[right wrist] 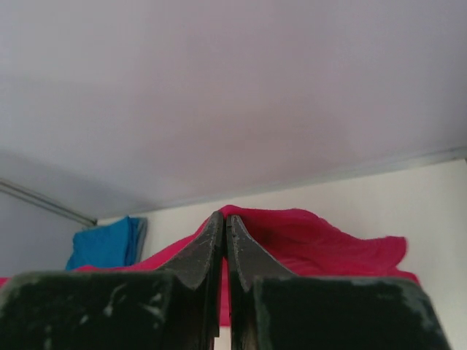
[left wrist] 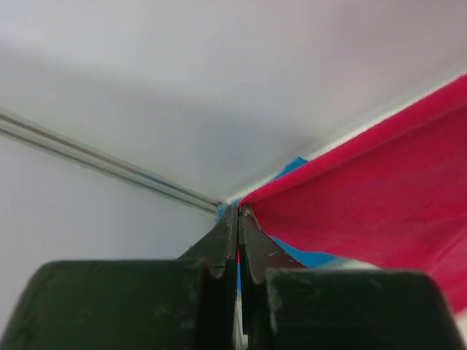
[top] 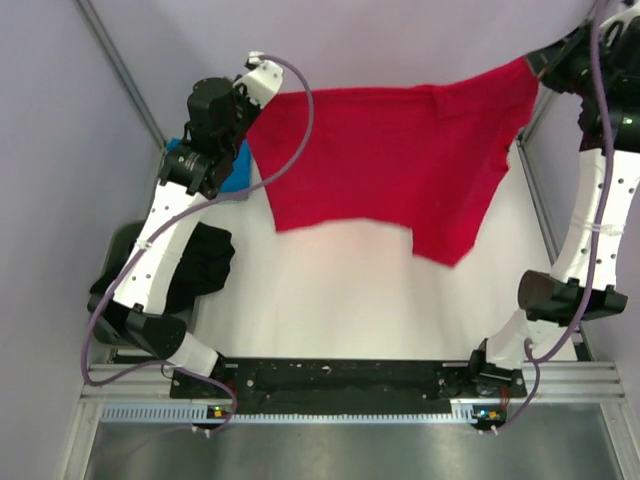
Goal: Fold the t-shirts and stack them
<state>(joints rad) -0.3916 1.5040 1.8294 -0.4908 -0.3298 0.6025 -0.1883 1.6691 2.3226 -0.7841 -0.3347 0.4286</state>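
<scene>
1. White bench (top: pixel 350 320) and pale lilac walls (top: pixel 60 140) close in the work cell.
2. A red t-shirt (top: pixel 390 160) hangs spread above the far half of the bench. It is stretched between its two upper corners, and its lower edge sags unevenly toward the surface.
3. The left fingers (left wrist: pixel 222 248) are pressed together, pinching the shirt's left corner. The right fingers (right wrist: pixel 210 251) pinch the opposite corner the same way.
4. Holding it wide by two corners probably lets the cloth hang flat, so it can be laid down smooth for folding.
5. A blue t-shirt (top: pixel 238 170) lies neatly folded at the far left, partly hidden by the left arm.
6. A black t-shirt (top: pixel 205 262) sits nearer, by a dark tub (top: pixel 120 245); whether it rests in the tub I cannot tell. It seems parked aside, awaiting its turn; the blue one is already folded.
</scene>
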